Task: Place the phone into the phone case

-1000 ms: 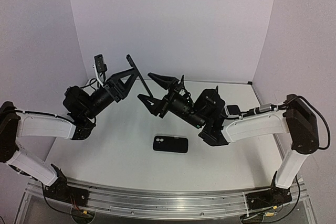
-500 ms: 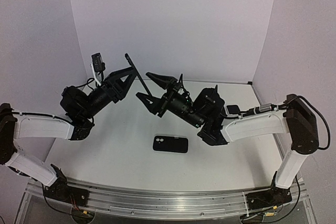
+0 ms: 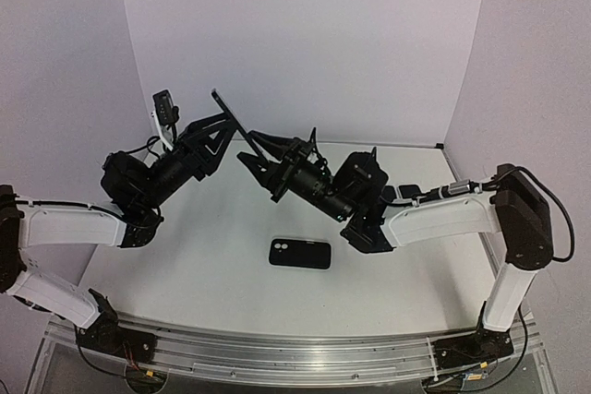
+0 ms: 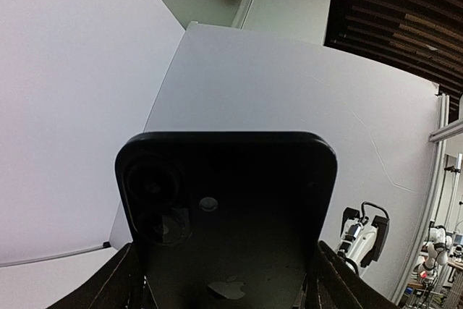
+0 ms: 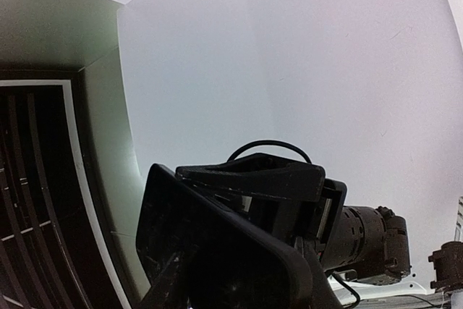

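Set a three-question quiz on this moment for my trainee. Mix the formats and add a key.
1. True or false: the phone lies flat on the table.
2. Which one holds the phone? A) the left gripper B) the right gripper C) neither
3. Fill in the blank with "touching" or "apart from": the phone case lies on the table, ____ the fingers of both arms.

Key: 1 false, the phone is held up in the air; 2 A; 3 apart from.
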`<state>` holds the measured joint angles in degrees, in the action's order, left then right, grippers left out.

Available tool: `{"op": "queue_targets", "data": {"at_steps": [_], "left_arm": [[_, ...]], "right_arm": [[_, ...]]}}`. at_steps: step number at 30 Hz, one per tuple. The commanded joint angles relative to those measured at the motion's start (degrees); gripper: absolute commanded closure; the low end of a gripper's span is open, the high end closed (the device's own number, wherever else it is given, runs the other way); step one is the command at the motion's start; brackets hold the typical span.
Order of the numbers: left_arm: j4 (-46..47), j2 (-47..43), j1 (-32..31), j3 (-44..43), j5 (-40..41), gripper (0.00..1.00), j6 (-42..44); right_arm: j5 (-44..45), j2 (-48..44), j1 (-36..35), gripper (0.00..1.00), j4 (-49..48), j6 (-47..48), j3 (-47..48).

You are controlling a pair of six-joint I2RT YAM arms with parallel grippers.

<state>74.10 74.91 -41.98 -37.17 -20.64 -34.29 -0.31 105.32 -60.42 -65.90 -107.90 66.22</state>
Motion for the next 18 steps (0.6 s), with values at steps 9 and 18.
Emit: {"op": "queue_targets", "data": {"at_steps": [9,18], "left_arm": [[27.3,-3.4,-1.3,1.1,1.0,0.97,1.6],[25.5,-5.4,-1.2,9.8,5.5,0.14,0.4]], "right_arm": [[2.6,0.1,0.0,1.0,-2.7,1.6,5.0],[4.6,-3.0,0.1,1.0,-2.7,5.2,1.3]]}}
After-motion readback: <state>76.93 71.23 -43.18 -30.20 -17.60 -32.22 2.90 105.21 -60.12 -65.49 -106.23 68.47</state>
